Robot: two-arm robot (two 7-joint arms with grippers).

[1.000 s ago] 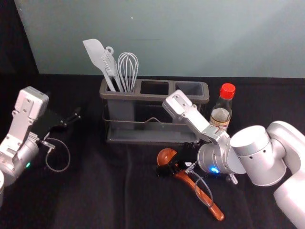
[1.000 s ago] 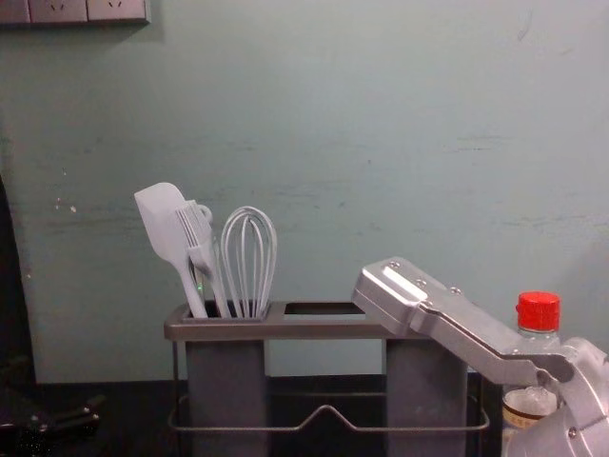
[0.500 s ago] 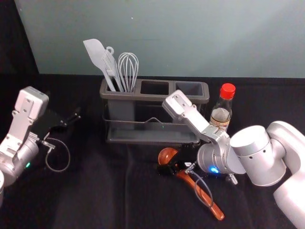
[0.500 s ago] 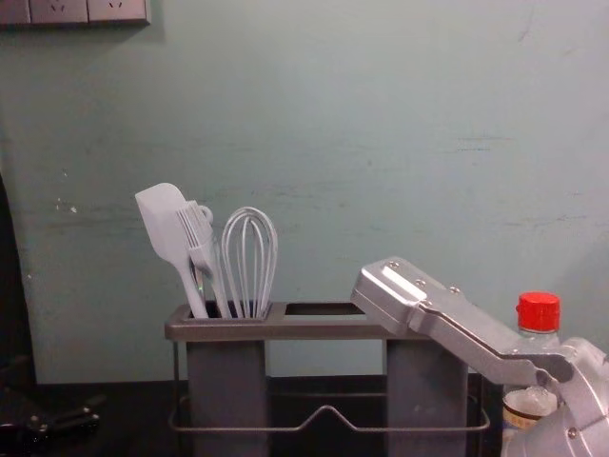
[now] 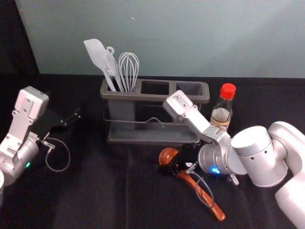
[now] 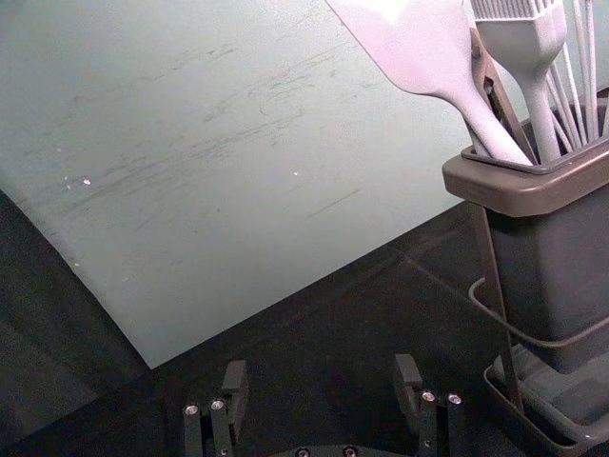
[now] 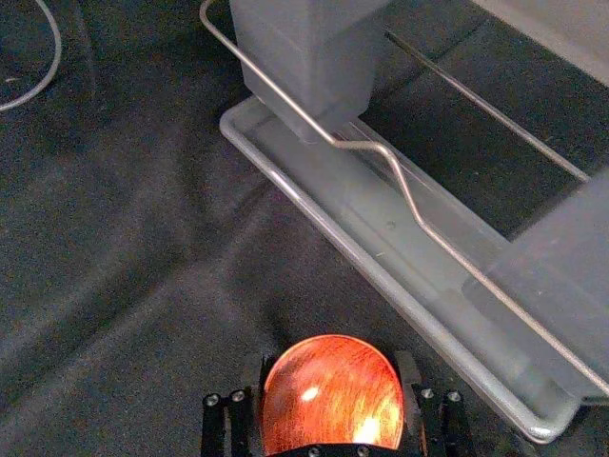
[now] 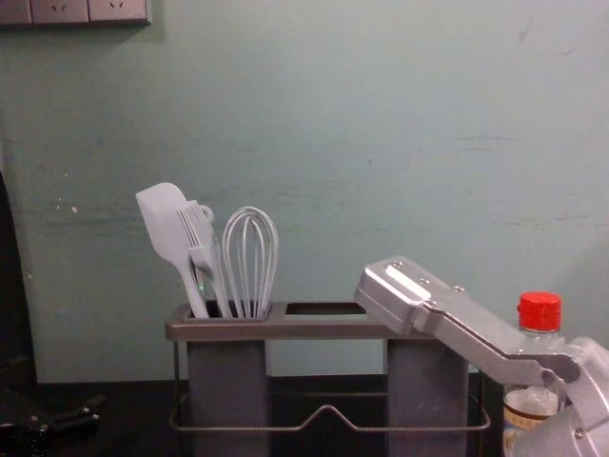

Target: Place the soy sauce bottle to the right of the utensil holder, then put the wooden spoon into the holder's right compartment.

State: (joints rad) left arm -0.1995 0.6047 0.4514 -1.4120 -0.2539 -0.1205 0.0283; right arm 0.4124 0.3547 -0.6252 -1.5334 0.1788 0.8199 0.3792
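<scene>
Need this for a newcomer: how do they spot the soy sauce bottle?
Find the grey utensil holder. Just to its right stands the soy sauce bottle, see-through, pale-labelled. Its red cap sets it apart from the wooden spoon at the right claw.

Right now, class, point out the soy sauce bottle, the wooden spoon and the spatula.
Soy sauce bottle (image 5: 221, 114), head view: on its body.
Wooden spoon (image 7: 333, 395), right wrist view: on its bowl.
Spatula (image 8: 165, 224), chest view: on its blade.

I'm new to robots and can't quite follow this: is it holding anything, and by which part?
Yes, the wooden spoon, by its bowl, in the right claw. The left claw is open and empty.
</scene>
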